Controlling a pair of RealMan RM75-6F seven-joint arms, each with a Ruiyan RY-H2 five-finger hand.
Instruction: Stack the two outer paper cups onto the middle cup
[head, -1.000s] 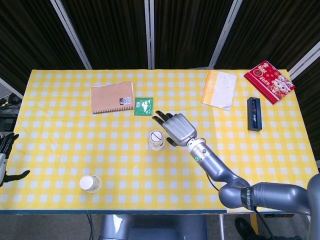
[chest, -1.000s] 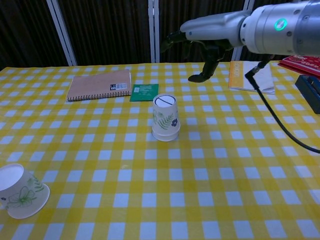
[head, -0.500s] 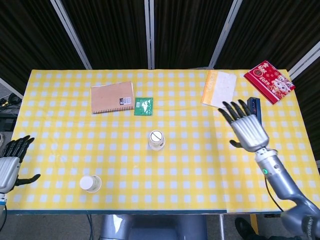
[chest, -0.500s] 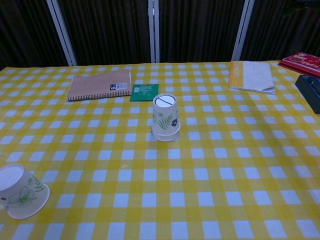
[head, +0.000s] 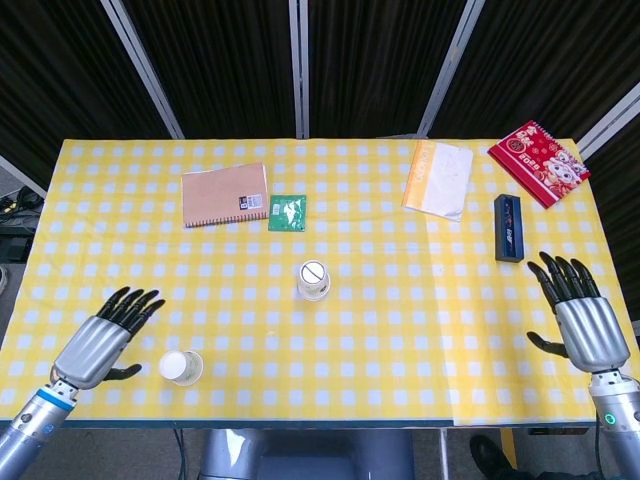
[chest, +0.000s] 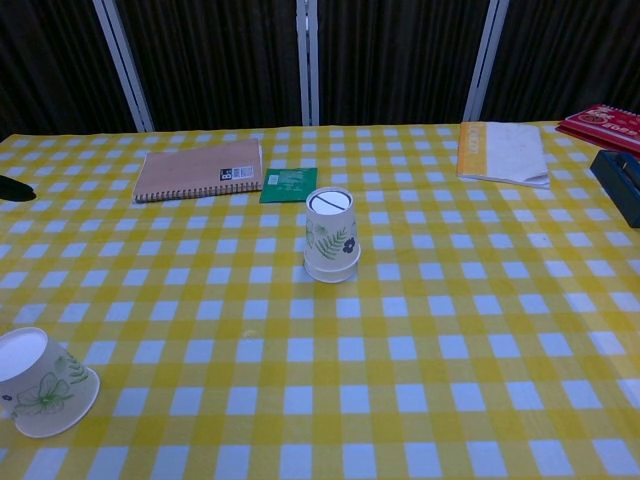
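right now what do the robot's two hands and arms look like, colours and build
Both match. The left hand and right hand each have a smooth silver-grey metallic back shell and black fingers, with a dark thumb at the side. Each sits on a silver-grey cylindrical wrist; the left wrist carries a blue band, the right a small green light. No sleeves show, but a thin black cable shows beside the right forearm.

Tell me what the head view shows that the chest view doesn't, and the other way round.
Only the head view shows the right hand, open beside the table's right edge, and the whole left hand, open next to the upside-down white paper cup near the front left.

Only the chest view shows the leaf and flower prints on the sides of that cup and of the upside-down white paper cup in the middle.

Both show the cups, the brown spiral notebook and the small green packet.
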